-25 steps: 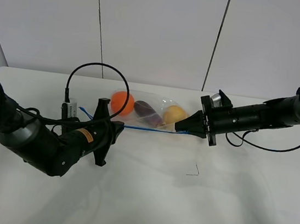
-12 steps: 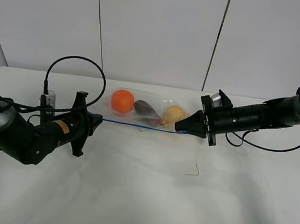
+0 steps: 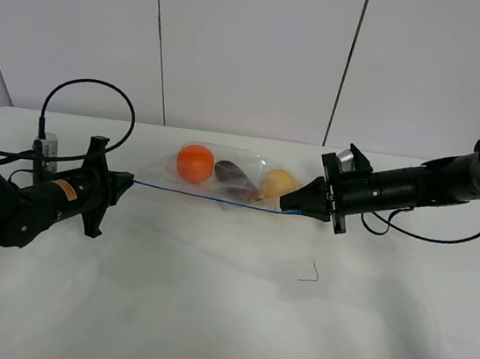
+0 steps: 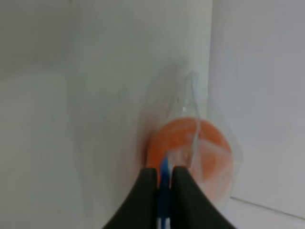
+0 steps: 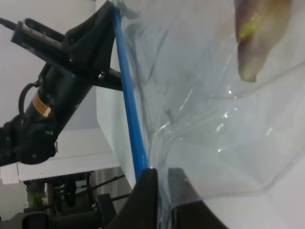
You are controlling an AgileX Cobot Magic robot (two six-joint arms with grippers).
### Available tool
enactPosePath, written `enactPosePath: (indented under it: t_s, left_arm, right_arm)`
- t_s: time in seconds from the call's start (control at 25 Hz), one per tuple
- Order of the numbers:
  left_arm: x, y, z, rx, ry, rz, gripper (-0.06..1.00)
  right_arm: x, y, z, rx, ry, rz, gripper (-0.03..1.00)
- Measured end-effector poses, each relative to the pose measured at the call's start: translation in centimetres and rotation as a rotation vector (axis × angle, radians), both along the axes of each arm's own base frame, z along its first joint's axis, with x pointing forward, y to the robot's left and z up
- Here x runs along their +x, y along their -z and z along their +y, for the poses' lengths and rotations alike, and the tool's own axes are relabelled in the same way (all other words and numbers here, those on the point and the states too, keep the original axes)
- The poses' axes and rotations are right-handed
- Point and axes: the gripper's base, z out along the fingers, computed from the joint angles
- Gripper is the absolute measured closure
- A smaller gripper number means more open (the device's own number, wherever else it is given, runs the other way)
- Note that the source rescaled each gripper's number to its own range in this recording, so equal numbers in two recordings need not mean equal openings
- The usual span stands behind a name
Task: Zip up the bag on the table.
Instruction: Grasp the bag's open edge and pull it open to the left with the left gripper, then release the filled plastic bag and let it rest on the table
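Observation:
The clear crinkly bag point(image 3: 241, 169) lies on the white table point(image 3: 222, 319) and holds an orange point(image 3: 195, 163), a purple eggplant point(image 3: 233, 177) and a yellow pear point(image 3: 278, 184). Its blue strip point(image 3: 194, 194) is stretched in a thin straight line along the near edge. My left gripper point(image 3: 130, 182) is shut on the strip's left end; the left wrist view shows the blue strip point(image 4: 164, 188) pinched between the black fingers point(image 4: 147, 191). My right gripper point(image 3: 284, 206) is shut on the bag's right end; the right wrist view shows the strip point(image 5: 129, 112) running toward the left arm point(image 5: 57, 90).
A small dark mark point(image 3: 309, 274) lies on the table in front of the right gripper. Cables loop above the left arm point(image 3: 83, 97) and behind the right arm point(image 3: 446, 229). A white panelled wall point(image 3: 257, 49) stands behind the table.
My left gripper has slid left along the blue strip, from near the orange to the bag's left end. The strip now runs taut. The right gripper has stayed still.

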Motion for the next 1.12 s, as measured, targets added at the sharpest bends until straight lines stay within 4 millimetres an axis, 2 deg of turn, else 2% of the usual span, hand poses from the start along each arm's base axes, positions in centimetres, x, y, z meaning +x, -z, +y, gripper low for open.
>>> enactPosePath:
  t_s: [0.2,0.28,0.32,0.36,0.44,0.52,0.6,0.76,1.12]
  left_arm:
    - [-0.1,0.0,0.4,0.014,0.036,-0.005,0.94]
    - [-0.1,0.0,0.4,0.014,0.037,-0.006,0.89]
    - [0.0,0.0,0.6,0.014,0.022,-0.003,0.82]
    - [0.1,0.1,0.9,0.011,-0.002,0.001,0.71]
    - [0.2,0.1,1.3,0.006,-0.030,0.002,0.38]
    - [0.2,0.1,1.4,0.006,-0.032,0.002,0.12]
    - [0.2,0.1,1.4,0.006,-0.032,0.002,0.00]
    - [0.4,-0.2,2.5,-0.009,-0.065,-0.024,-0.05]
    - [0.6,-0.5,6.4,-0.083,-0.131,-0.036,-0.06]
  right_arm:
    - [0.0,0.0,0.0,0.005,0.005,0.000,0.96]
    - [0.0,-0.1,0.0,0.005,0.005,0.000,0.96]
    - [0.1,-0.1,0.0,0.006,0.006,0.000,0.96]
    - [0.0,0.0,0.0,0.002,0.001,0.000,0.96]
    - [-0.1,0.0,-0.1,-0.005,-0.009,0.000,0.96]
    - [-0.1,0.0,-0.1,-0.007,-0.011,0.000,0.96]
    - [-0.1,0.0,-0.1,-0.006,-0.011,0.000,0.96]
    - [-0.1,0.0,-0.1,-0.005,-0.011,0.003,0.96]
    - [-0.1,0.0,-0.1,-0.006,-0.011,0.004,0.96]
